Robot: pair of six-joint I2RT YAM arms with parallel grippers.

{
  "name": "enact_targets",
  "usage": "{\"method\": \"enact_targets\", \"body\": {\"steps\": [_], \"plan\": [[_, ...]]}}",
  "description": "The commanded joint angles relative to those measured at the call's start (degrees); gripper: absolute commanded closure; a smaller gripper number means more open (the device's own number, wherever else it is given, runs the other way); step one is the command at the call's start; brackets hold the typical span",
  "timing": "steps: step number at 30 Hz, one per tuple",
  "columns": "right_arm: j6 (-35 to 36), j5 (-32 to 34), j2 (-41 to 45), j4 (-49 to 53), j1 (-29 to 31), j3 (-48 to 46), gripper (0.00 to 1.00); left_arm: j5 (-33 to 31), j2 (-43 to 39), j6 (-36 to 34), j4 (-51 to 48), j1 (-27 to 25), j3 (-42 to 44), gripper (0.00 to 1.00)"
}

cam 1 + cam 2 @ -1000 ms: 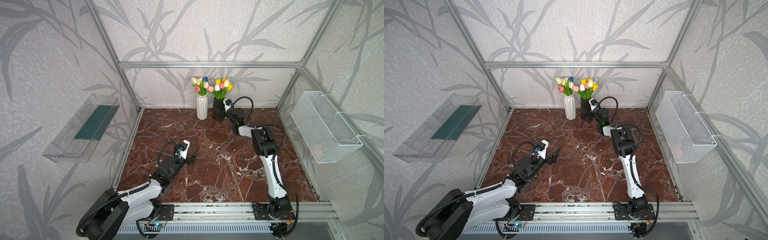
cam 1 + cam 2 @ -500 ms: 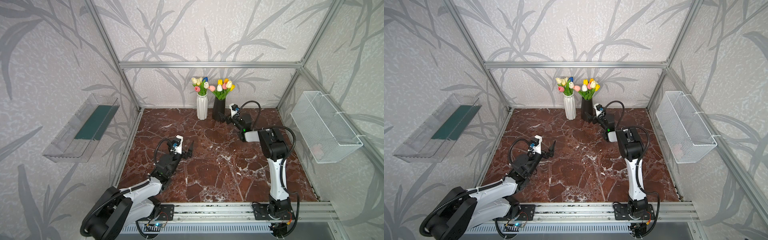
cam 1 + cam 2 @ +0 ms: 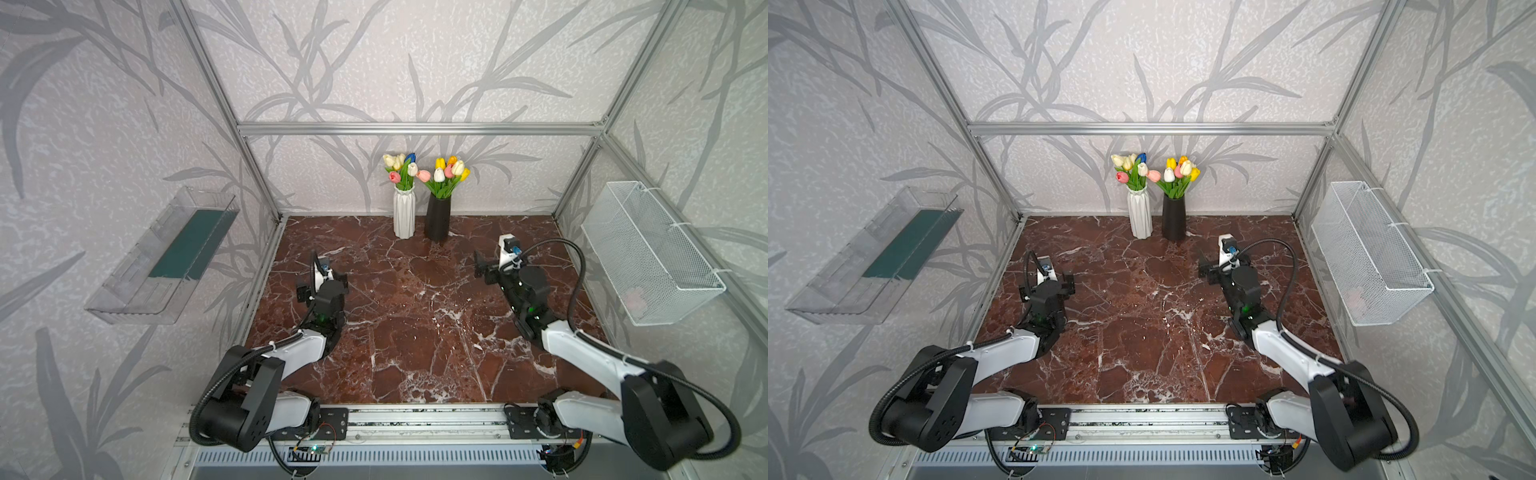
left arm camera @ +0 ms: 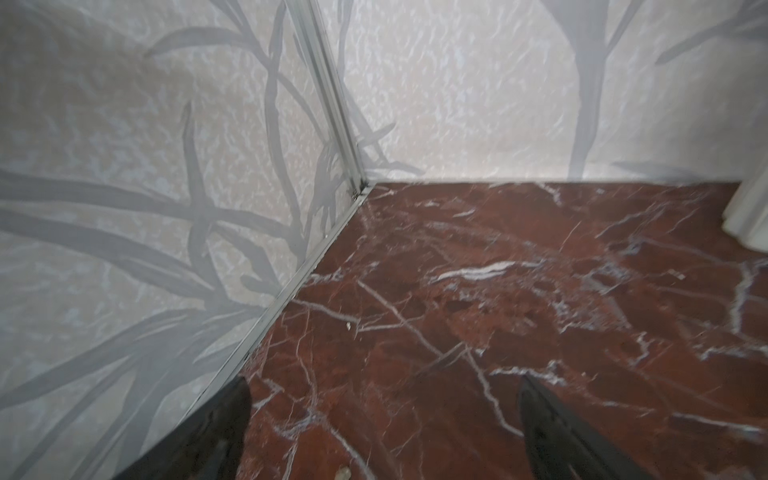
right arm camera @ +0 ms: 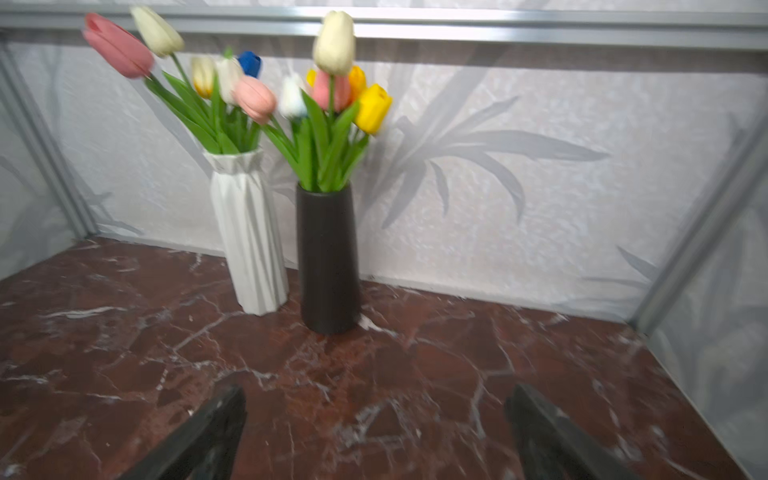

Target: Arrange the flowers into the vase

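flowers (image 5: pixel 324 137) upright in white vase (image 5: pixel 249 232) and black vase (image 5: pixel 328 257), far-left of the nearer right gripper (image 5: pixel 376 395); that and left gripper (image 4: pixel 386 384) gape wide, empty.

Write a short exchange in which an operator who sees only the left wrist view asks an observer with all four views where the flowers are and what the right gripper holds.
Operator: My view shows only the marble floor, a wall corner and the edge of a white vase. Where are the flowers?
Observer: They stand in two vases by the back wall, some in the white vase and the rest in the black vase beside it.
Operator: Does the right gripper hold anything?
Observer: No. It is open and empty, high over the floor and facing both vases.
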State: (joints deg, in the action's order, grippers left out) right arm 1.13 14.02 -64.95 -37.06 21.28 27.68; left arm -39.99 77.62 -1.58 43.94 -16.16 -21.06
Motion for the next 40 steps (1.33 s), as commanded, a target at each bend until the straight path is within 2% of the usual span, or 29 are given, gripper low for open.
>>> {"method": "enact_targets", "body": {"steps": [1,3,5,6,8,11,13,14,16,17,19,21,22,23,25,26,40], "plan": [[1.8,12.8,4.5,7.7,-1.3,-9.0,0.01,-0.7,4.4,-2.2,12.0,1.9,2.6,0.00],[2.3,11.8,3.4,2.9,-4.1,-12.1,0.01,-0.1,7.7,-6.0,19.9,2.1,3.6,0.00],[4.0,7.7,-0.8,-2.3,-6.1,-13.1,0.01,2.0,11.3,-4.3,26.8,4.1,5.2,0.00],[4.8,8.0,-3.4,-5.7,-6.1,-13.4,0.01,3.7,13.0,-4.2,29.2,4.8,6.1,0.00],[8.6,8.4,-10.0,-18.3,-6.0,-14.7,0.01,5.5,13.8,-4.2,35.6,4.9,8.8,0.00],[10.2,6.8,-16.9,-33.8,-6.2,-17.5,0.01,11.4,14.0,-4.6,37.3,5.1,10.7,0.00],[8.1,-0.5,-20.3,-34.9,-8.5,-17.1,0.01,14.8,14.2,-4.5,37.3,5.8,11.1,0.00],[7.9,-1.8,-23.2,-36.4,-8.7,-16.4,0.01,16.8,14.7,-3.6,37.2,7.0,11.2,0.00],[9.4,-4.3,-29.6,-42.4,-9.0,-15.9,0.01,16.5,17.3,-3.0,37.2,8.2,9.2,0.01],[9.7,-3.7,-30.2,-42.2,-8.7,-15.4,0.01,16.6,17.3,-3.0,37.0,8.3,9.0,0.00],[7.5,-5.2,-27.7,-35.2,-10.4,-13.5,0.01,16.7,16.5,-2.3,35.0,8.6,8.6,0.00],[4.8,-3.6,-26.8,-26.7,-12.0,-9.3,0.01,15.9,15.9,-1.6,31.3,9.2,6.8,0.00],[3.0,-2.5,-26.1,-19.7,-12.8,-6.3,0.01,15.4,14.7,-0.2,26.1,10.0,4.9,0.00],[2.1,-4.5,-25.3,-18.4,-13.9,-6.6,0.01,15.7,13.8,1.4,19.1,11.2,2.0,0.00],[2.2,-4.7,-26.4,-21.9,-14.3,-7.2,0.01,21.6,12.3,4.8,11.4,15.0,-0.2,0.01],[2.2,-4.6,-25.9,-20.7,-14.2,-7.1,0.01,22.9,11.8,5.5,10.6,15.6,-0.1,0.00],[2.5,-5.3,-26.2,-20.6,-14.2,-6.8,0.01,22.9,12.4,4.9,12.0,15.5,0.1,0.00]]}}
